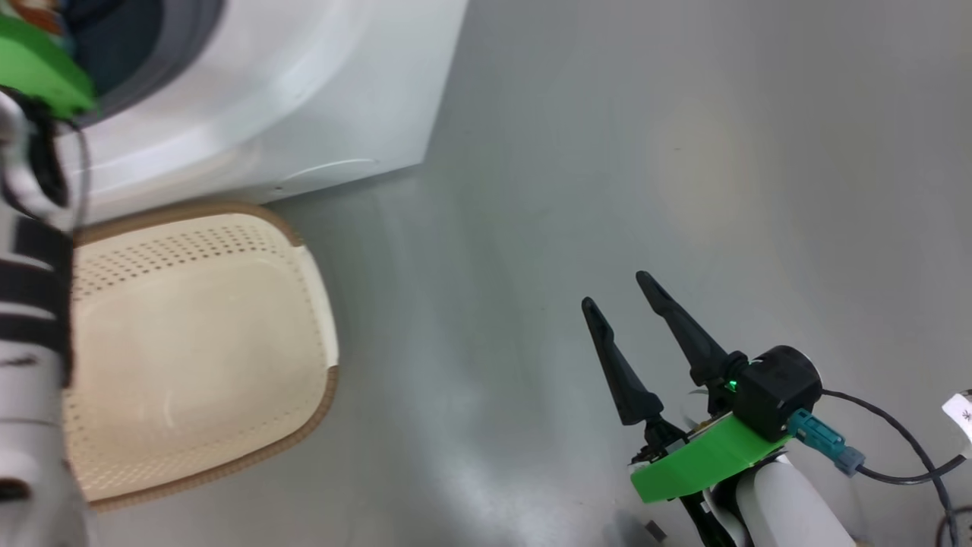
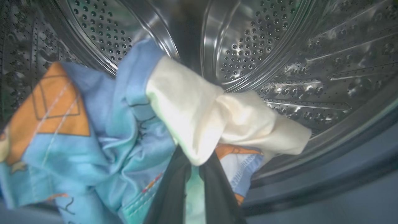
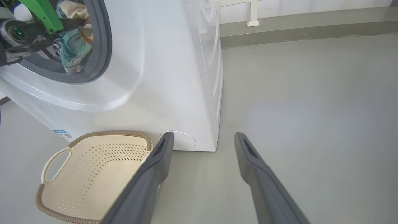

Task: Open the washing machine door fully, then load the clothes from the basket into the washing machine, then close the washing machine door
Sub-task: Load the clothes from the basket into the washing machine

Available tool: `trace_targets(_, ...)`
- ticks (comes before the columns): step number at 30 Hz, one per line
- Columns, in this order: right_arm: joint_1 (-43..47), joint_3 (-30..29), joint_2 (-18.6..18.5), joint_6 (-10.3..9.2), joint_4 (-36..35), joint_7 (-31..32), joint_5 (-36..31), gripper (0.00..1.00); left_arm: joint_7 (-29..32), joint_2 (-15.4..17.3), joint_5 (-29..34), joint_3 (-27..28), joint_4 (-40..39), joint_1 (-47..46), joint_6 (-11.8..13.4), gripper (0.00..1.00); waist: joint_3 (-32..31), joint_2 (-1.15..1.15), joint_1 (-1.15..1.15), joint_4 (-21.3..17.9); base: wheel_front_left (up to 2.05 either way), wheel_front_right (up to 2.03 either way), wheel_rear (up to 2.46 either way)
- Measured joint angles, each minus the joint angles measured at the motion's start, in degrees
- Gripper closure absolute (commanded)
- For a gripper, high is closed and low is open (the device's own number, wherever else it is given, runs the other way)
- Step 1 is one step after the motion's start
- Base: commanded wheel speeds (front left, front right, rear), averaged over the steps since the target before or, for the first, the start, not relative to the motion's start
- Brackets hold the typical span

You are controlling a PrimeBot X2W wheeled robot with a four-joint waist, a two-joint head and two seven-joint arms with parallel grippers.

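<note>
Far left, inside the washing machine (image 3: 161,68) — left gripper (image 2: 195,163) is pinched tight on the clothes (image 2: 105,124). Its two dark fingers (image 2: 172,189) come up under the cream fold where it overlaps the blue printed fabric. Bundle is in the mouth of the steel drum (image 2: 255,43), hanging off the gripper rather than lying on the drum floor, as far as I can tell. Right wrist view shows a blue tail drooping close to the grey gasket (image 3: 104,46).

Handling: soft, light, limp. Nothing stiff to push against, so it goes where it's carried and loose ends trail. Best hold is the bunched middle, several layers at once; a single edge would likely slip or leave the rest dragging over the gasket lip. Present pinch looks to catch both cream and blue, which is what you'd want. Risk on release: a tail left across the gasket would get trapped when the machine is shut, so let go deep.

Next right, at the machine's foot: basket (image 1: 171,251) on the floor (image 1: 607,152), nothing in it that I can see — this looks like the last load.

Far right: right gripper (image 1: 616,291) has its jaws wide apart, holding nothing, over bare grey floor, apart from the basket.
</note>
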Motion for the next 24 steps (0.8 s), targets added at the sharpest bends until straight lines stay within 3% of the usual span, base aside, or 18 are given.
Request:
trace_targets(4,0.49,1.29,0.05,0.0,-0.04,0.0,0.32,0.0,-0.29,3.83,1.02,-0.7,6.38,-6.63,-2.77,1.0,1.23,0.0,0.0,-2.58,0.0,0.0,0.0)
trace_targets(12,2.14,1.7,0.22,0.0,-0.57,0.0,0.31,0.0,-2.11,7.91,0.63,-1.07,12.14,-16.62,-6.71,1.0,4.83,0.0,0.0,-5.19,0.0,0.0,0.0)
trace_targets(19,2.35,2.82,0.41,0.0,-1.18,0.0,0.31,0.0,-4.16,10.13,1.13,-0.37,12.67,-22.38,-6.75,1.0,7.44,0.0,0.0,-7.37,0.0,0.0,0.0)
trace_targets(24,2.38,2.85,0.45,0.0,-1.55,0.0,0.31,0.0,-4.63,10.89,0.4,2.48,5.57,-23.97,-5.14,1.0,9.44,0.0,0.01,-8.08,0.0,0.0,0.0)
